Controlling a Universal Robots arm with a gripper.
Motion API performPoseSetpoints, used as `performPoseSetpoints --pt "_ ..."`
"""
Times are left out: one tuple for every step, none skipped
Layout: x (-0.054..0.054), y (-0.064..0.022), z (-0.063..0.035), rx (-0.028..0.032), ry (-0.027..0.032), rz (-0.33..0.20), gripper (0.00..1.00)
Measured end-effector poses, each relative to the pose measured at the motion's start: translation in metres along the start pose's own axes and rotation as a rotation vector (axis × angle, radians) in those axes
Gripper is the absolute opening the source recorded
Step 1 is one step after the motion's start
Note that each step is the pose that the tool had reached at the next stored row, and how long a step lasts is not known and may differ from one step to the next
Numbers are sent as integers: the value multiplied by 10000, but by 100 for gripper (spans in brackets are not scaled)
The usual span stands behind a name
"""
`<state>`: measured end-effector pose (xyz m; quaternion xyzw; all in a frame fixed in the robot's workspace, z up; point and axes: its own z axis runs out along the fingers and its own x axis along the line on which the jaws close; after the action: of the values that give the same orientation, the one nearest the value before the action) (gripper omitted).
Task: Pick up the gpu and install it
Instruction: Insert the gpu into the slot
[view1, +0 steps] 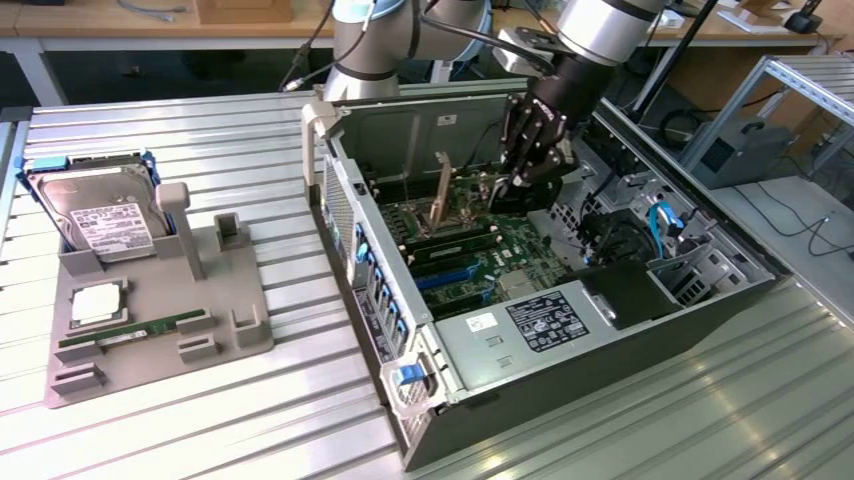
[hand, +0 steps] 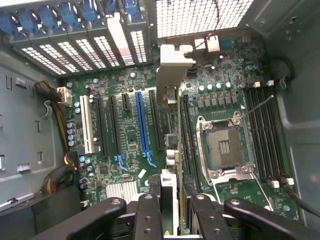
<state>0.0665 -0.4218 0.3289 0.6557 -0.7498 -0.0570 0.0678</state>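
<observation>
One arm's (view1: 601, 30) jaws grip the single gpu (hand: 175, 62) edge-on inside the one open case (view1: 441, 400), over the motherboard (hand: 130, 145). One hard drive (view1: 100, 225) and one memory stick (view1: 134, 330) wait at the exterior view's left.

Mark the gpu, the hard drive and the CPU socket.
gpu (hand: 170, 80): wrist view, on its pale end bracket.
hard drive (view1: 104, 218): exterior view, on its labelled face.
CPU socket (hand: 225, 147): wrist view, on its open centre.
</observation>
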Motion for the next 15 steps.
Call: performPoseSetpoints --pt "0 0 0 1 5 -31 28" --pt "0 0 0 2 12 -64 28" --pt "0 0 0 4 21 -116 28" --pt "0 0 1 5 34 -191 28" --pt "0 0 1 7 44 -244 28" --pt "0 0 1 8 52 -290 28" --pt "0 0 1 9 60 -341 28" --pt "0 0 1 11 72 -404 28" --pt "0 0 1 13 81 -457 28" --pt "0 0 2 14 90 -508 28" --pt "0 0 3 14 95 -525 28" --pt "0 -1 10 14 85 -479 28" --pt "-1 -4 20 11 70 -399 28" --pt "-1 -6 34 9 54 -308 28" --pt "-1 -8 47 7 46 -259 28"
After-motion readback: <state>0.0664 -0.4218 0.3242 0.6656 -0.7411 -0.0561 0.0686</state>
